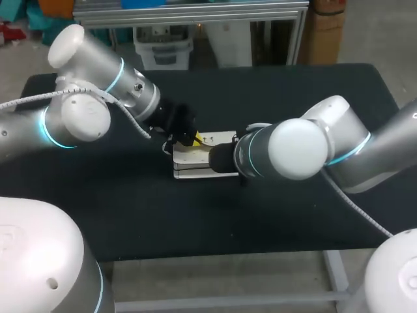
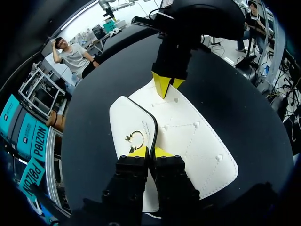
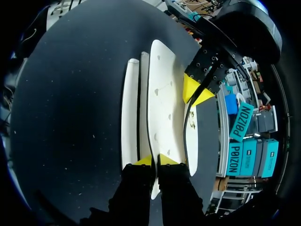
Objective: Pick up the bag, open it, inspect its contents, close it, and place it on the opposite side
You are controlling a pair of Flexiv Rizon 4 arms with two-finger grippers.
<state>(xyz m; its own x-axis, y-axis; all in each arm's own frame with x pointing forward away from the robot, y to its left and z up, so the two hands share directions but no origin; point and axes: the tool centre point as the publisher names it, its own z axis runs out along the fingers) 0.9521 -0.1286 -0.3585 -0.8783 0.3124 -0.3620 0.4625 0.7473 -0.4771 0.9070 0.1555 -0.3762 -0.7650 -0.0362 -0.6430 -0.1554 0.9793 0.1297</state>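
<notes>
- The step in hand looks like the opening. The white quilted bag [image 2: 193, 136] lies near the middle of the desk [image 1: 280, 222], and its flap [image 2: 126, 120] stands a little away from the body. It may also be the closing; I cannot decide this from the pictures alone.
- The left jaws are together, pinched on the dark edge of the flap, just beside the gold ring clasp [image 2: 136, 139].
- The right jaws are also together, clamped on the edge of the quilted panel, at the side opposite to the left jaws.
- So the bag is held at two ends, between the arms, and it seems to rest on the desk, not lifted.
- For the next move, I judge that the left jaws must let go of the flap and move away from it while the right jaws hold the body down.
</notes>
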